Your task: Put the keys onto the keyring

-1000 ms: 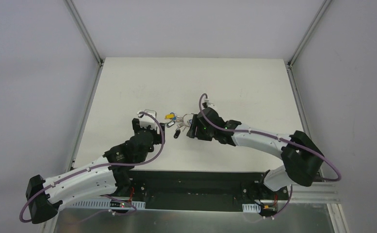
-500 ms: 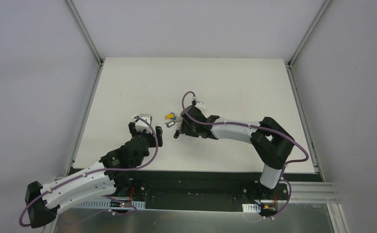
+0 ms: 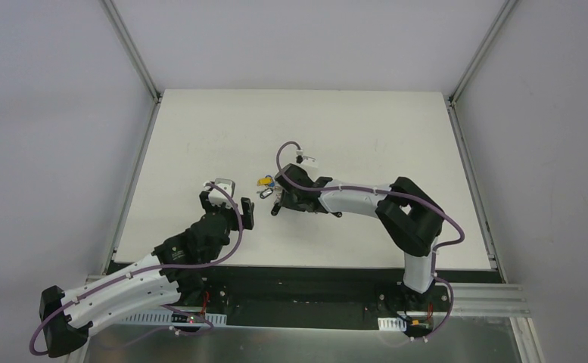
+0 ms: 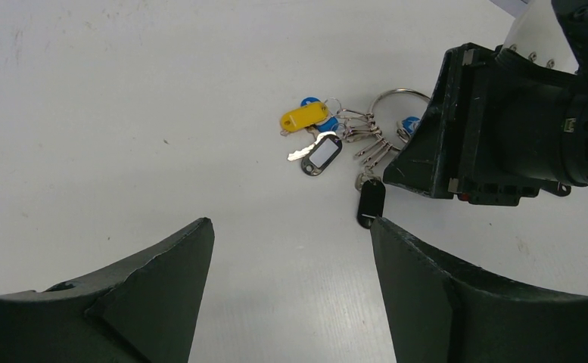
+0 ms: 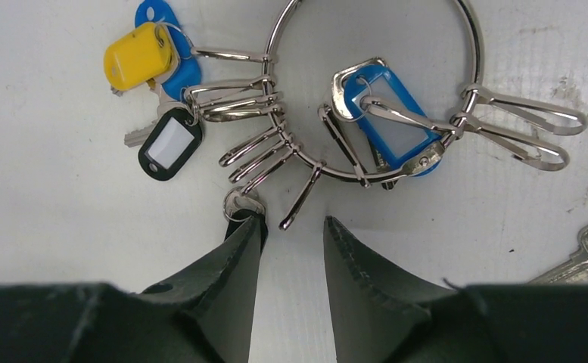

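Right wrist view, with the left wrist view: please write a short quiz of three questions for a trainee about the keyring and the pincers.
1. True or false: the left pincer holds a key.
2. The tag overlapping the keyring is: A red, B blue, C green.
3. Fill in: in the right wrist view, a separate key lies at the lower ___ edge.
Key: 1 false; 2 B; 3 right.

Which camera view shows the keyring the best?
The right wrist view: the keyring lies close and sharp, with its clips and blue tag plain. The left wrist view shows only part of the loop, small. The top view shows a tiny cluster.
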Motion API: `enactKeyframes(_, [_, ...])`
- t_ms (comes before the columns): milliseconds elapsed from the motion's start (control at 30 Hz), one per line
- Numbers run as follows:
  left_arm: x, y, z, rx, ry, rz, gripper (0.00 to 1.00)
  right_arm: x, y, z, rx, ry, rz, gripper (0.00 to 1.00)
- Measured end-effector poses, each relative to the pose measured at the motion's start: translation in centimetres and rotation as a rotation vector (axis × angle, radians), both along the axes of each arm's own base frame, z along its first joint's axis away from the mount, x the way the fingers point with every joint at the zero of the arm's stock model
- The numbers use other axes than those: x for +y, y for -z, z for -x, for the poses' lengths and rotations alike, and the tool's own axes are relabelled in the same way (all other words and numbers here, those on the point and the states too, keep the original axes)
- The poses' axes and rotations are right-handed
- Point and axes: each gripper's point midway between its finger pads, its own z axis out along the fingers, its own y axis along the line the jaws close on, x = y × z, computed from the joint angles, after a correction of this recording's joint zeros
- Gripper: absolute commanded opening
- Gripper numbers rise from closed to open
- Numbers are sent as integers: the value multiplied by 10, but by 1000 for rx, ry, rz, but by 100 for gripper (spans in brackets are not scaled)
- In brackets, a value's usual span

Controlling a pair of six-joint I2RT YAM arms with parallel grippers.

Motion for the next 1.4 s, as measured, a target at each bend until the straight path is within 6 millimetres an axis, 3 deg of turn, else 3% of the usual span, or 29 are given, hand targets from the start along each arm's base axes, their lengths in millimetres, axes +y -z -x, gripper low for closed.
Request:
enactKeyframes(500, [0,-1,0,-2,0,4,76,5,4,-10,-23,10,47,23])
enactKeyframes(833, [0,-1,0,-3,0,6,76,-1,7,-9,-22,10,79,1])
enactKeyframes(1067, [0,-2,0,-4,0,10,76,-4,6,-7,-20,10,84,0])
enactKeyframes(1267, [-2,-1,1,-1,15,12,75,-32,5,23,54,-55,147,0])
enactKeyframes(1400, [-12,-1,4,7,74,20,69,-49,-10,52,122,-166,171,0])
